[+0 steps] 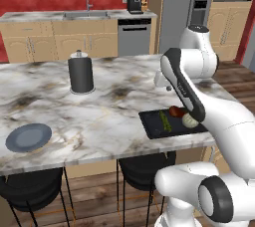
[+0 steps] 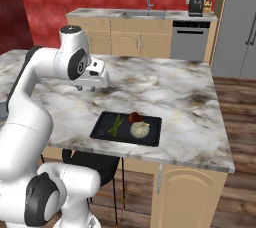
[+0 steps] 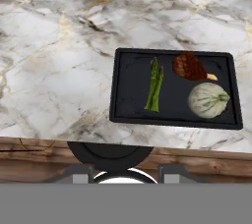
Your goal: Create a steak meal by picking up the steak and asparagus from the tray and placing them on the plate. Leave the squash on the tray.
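On the black tray (image 3: pixel 133 112), near the counter's front edge, the steak (image 3: pixel 189 66), the asparagus (image 3: pixel 154 85) and the squash (image 3: pixel 208 99) were all found lying, none yet lifted. The gripper (image 2: pixel 93 83) was held above the counter well short of them, its fingers spread apart with nothing between. The plate (image 1: pixel 28 137) was set well apart at the counter's far left. Because steak and squash lay just beside each other, a careless descent was judged likely to nudge the squash or catch it instead; the thin asparagus could be missed by closing fingers.

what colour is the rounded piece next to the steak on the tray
Pale cream-yellow squash with faint greenish ribs, clearest in the hand view.
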